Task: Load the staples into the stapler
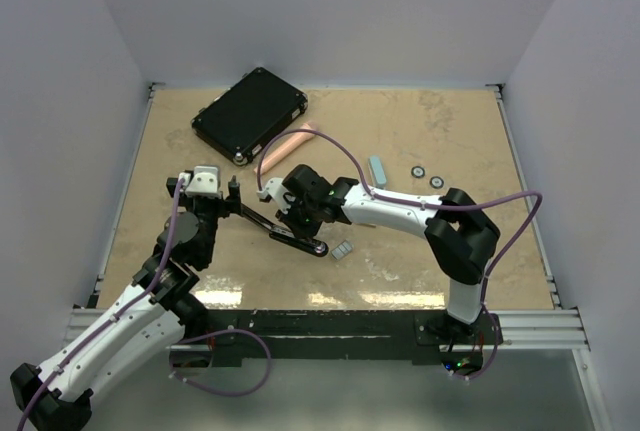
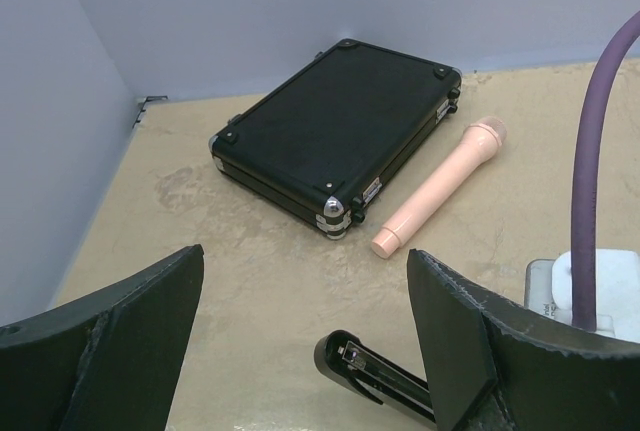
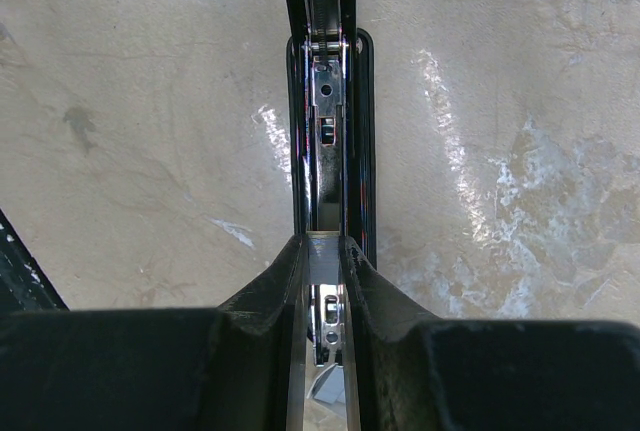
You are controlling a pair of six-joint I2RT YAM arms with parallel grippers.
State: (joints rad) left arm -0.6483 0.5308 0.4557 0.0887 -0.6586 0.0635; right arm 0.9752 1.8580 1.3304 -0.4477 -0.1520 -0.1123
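The stapler [image 1: 308,243] lies opened out on the surface [image 1: 430,268], between the two arms. The right tool [image 3: 322,243] is held directly over the magazine channel, its fingers drawn almost together so that only a slit is left. A pale sliver is seen at the tips, but whether it is a gripped strip or part of the rail beneath cannot be told. The left tool [image 2: 305,281] is spread wide and holds nothing; one end of the stapler lies low between its fingers. The staples [image 1: 342,249] are seen on the surface, just beside the stapler's end nearer the arm bases and apart from both tools.

The step in hand is judged to be the seating of a strip in the channel. It is done well if the strip is kept parallel to the rail, centred between the channel walls and lowered flat, not end first. The stapler is best steadied by the left tool, so that it is not pushed askew.

The line-up of fingers and channel is shown only by the right wrist view. The loose staples are shown only from above. The case [image 2: 335,121] is shown most clearly by the left wrist view.
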